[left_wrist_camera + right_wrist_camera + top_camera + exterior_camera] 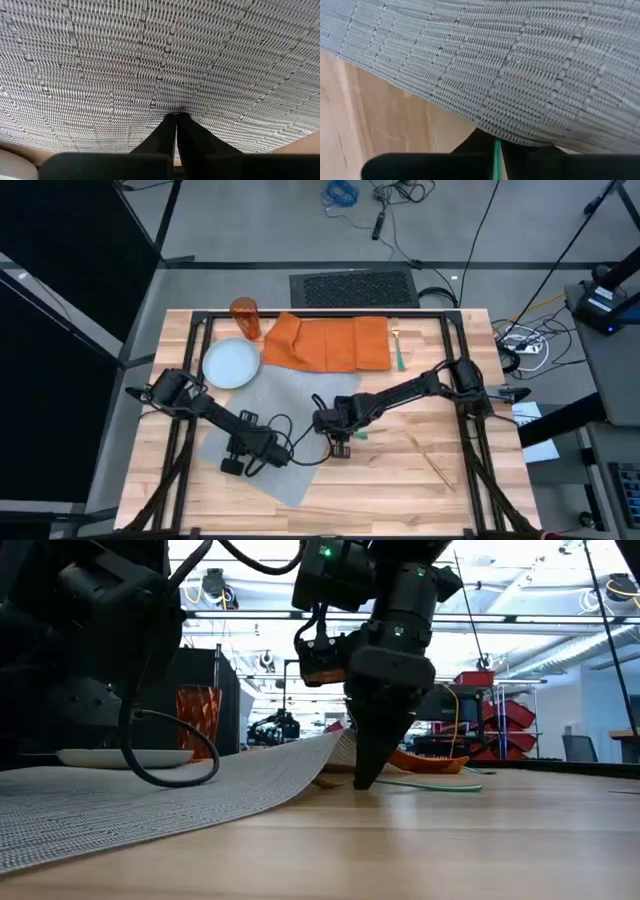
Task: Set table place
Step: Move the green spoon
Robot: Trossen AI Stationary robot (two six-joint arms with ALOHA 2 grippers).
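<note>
High view shows the light-wood table [330, 480] with a grey woven placemat [290, 405] lying askew across its middle, one corner reaching toward the near edge. A pale-blue round plate [231, 363] overlaps the mat's far-left corner, with an orange tumbler [245, 318] beyond it near the table's far edge. An orange napkin [328, 343] lies unfolded along the far edge, and a gold fork with a green handle [398, 350] sits just beside its right end. A thin gold stick-like piece [432, 463], too slim to identify, rests near the right edge. The left gripper [247, 452] presses down on the mat's near-left part, fingers [167, 131] closed together with their tips on the weave, probably to pin the cloth so it does not slide. The right gripper [338, 430] sits at the mat's right edge, where the low view shows its fingers [378, 745] drawn to a point on the tabletop and the mat edge lifted in a curl beside them. The right wrist view shows those fingers pinched on a thin green strip under that edge, likely a cutlery handle [496, 159]. The mat is not yet squared to the table.
</note>
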